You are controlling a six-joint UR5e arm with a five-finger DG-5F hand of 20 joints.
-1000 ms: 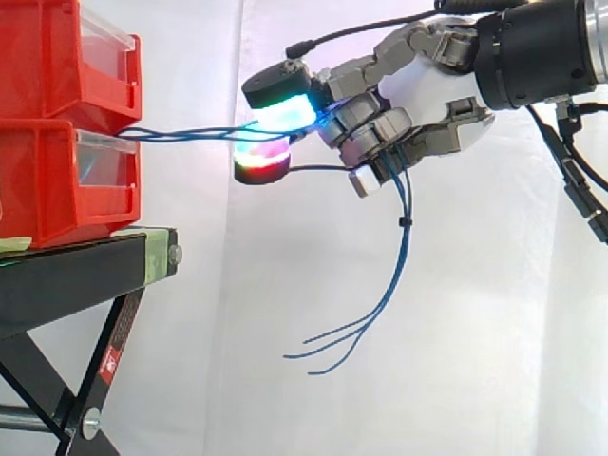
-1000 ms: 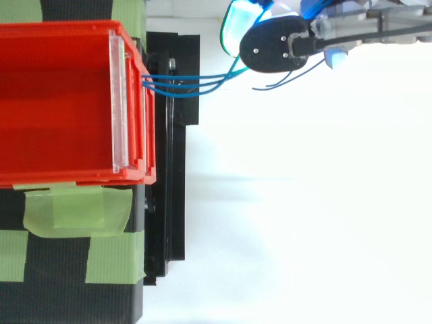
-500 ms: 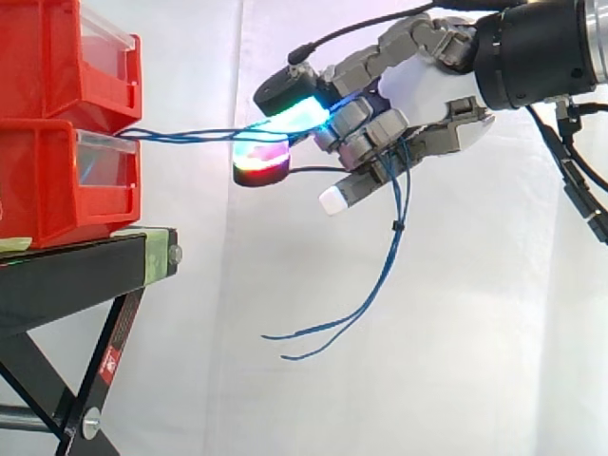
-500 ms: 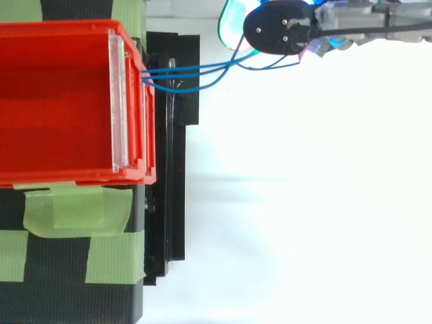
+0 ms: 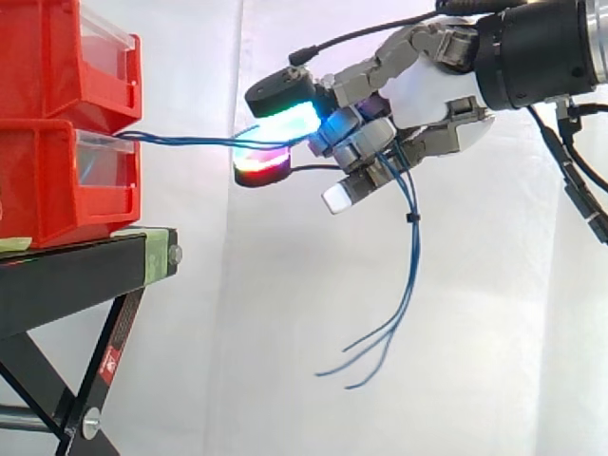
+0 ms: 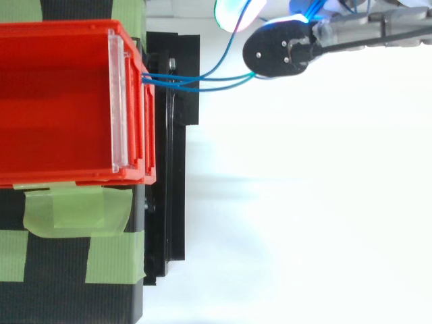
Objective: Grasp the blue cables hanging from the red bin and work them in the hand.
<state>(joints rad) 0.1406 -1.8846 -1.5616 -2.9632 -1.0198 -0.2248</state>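
Side view: the hand [image 5: 425,92] has its fingers curled round the blue cables [image 5: 190,140], which stretch from the red bin [image 5: 47,180] and dangle below it; grasp made, the working of them looks underway

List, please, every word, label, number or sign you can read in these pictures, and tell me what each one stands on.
The small red and white sticker on the leg of the black metal stand: print too small to read.
The red plastic bins, thin blue cables and robot hand: no readable text.
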